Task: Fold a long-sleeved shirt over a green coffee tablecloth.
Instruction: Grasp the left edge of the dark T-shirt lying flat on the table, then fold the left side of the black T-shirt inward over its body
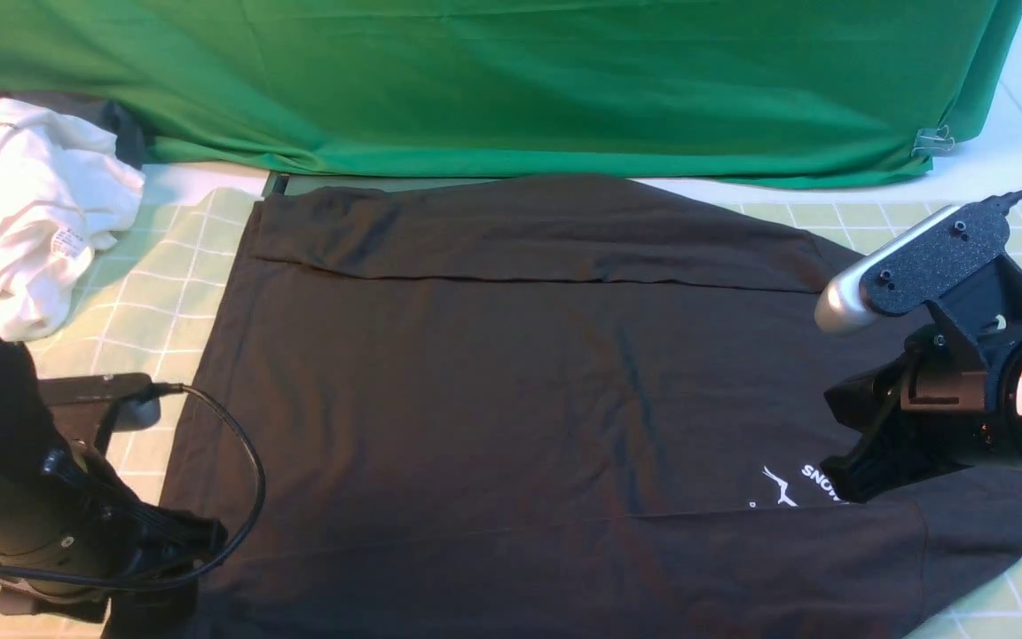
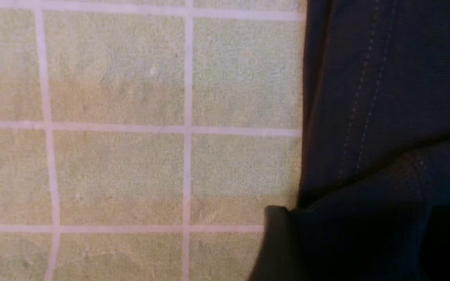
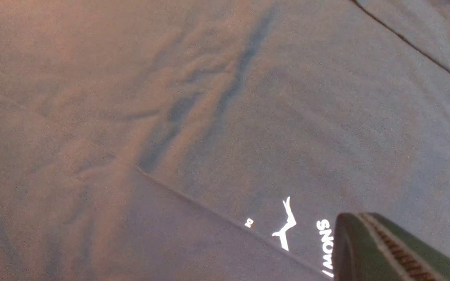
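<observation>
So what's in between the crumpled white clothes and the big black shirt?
Only a bare strip of the green checked tablecloth, seen in the front view, separates the white clothes from the black shirt.

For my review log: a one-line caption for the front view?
Long-sleeved shirt spread across the green coffee tablecloth, white garment bunched at far left.

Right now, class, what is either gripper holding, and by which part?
For the right gripper, it cannot be told; the left holds nothing. The right gripper is shut at the long-sleeved shirt's chest print, fabric flat; the left gripper sits at the hem, jaws open.

Black long-sleeved shirt [image 1: 511, 373] (white chest print [image 1: 817, 475]) on pale-green, white-gridded tablecloth [image 1: 165, 293].
</observation>
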Motion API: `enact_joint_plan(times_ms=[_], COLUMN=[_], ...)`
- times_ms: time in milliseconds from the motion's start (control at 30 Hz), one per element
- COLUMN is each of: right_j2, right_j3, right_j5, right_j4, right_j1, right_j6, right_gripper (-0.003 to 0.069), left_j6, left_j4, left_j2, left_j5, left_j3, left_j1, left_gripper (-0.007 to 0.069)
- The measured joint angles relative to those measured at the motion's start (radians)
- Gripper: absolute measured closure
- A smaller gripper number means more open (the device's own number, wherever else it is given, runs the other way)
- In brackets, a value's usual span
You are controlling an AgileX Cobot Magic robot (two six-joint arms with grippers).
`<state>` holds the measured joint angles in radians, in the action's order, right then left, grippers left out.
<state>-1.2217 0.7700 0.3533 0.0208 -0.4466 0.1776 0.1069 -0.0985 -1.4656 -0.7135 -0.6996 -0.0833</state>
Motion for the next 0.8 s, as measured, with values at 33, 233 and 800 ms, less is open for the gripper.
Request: enact_joint_plan(times_ms=[33,233,800], right_j2=[0.0,0.0,0.0], right_j3=[0.0,0.0,0.0], right_j5=[0.0,-0.006,-0.019], right_j4=[0.0,0.0,0.0], right_j1=[0.0,0.0,0.0], right_j6=[-0.004,-0.019,0.034], right_gripper=[0.062,0.0614,0.0637], left_j6=[0.0,-0.015,-0.117], left_j4=[0.0,0.0,0.0], left_j2=[-0.005,-0.011,0.143], left_j5=[0.001,0.02,-0.1], left_j3=[0.0,0.0,-0.226], left_j1=[0.0,0.001,0.001], left_gripper=[0.027,0.0468,0.0655])
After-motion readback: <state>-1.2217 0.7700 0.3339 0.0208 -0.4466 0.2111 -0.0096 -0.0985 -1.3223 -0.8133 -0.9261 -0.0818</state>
